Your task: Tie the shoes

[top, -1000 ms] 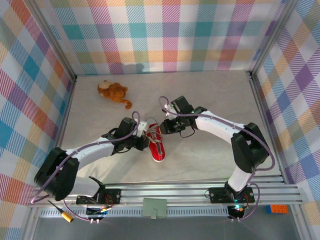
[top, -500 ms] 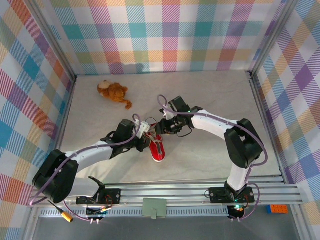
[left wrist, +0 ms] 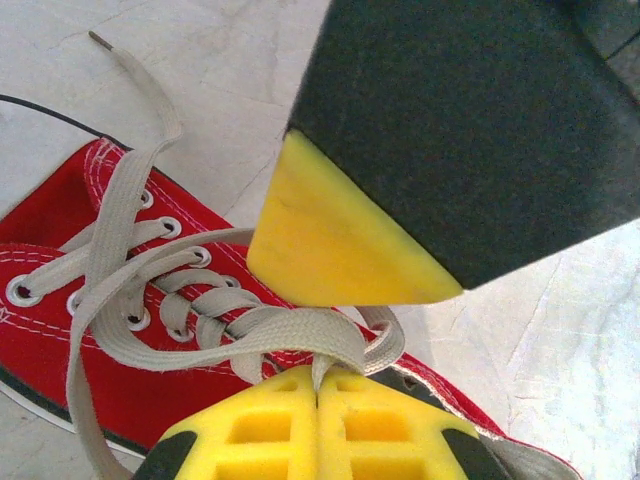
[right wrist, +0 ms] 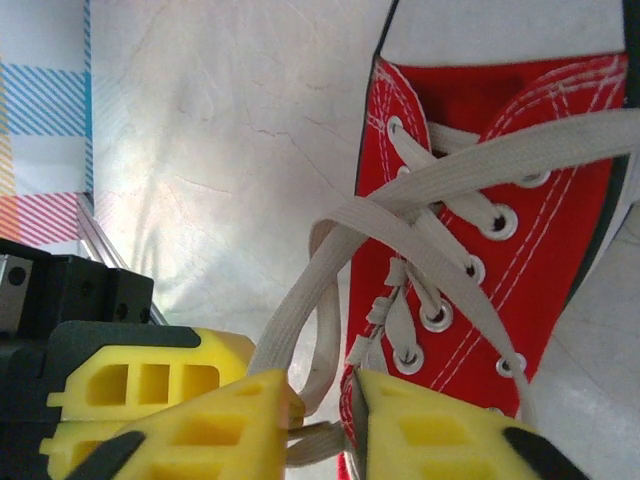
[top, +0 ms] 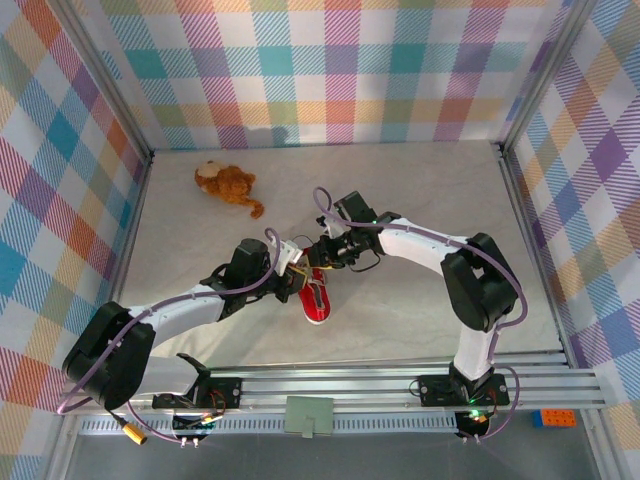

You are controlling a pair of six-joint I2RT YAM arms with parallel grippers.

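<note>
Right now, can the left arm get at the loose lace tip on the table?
Probably not: the left gripper is shut on a lace loop over the sneaker, so it must let go first. The tip lies bare.

The top view looks steeply down from above and behind the arm bases, taking in the whole desk with the sneaker at its middle. Both wrist views hang close over that sneaker from opposite sides, sharing its laces.

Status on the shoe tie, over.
Left claw pinched shut on a lace. Right claw astride lace, grip unclear. Red sneaker between both claws, no bow yet. Plush toy far back, not interfering.
</note>
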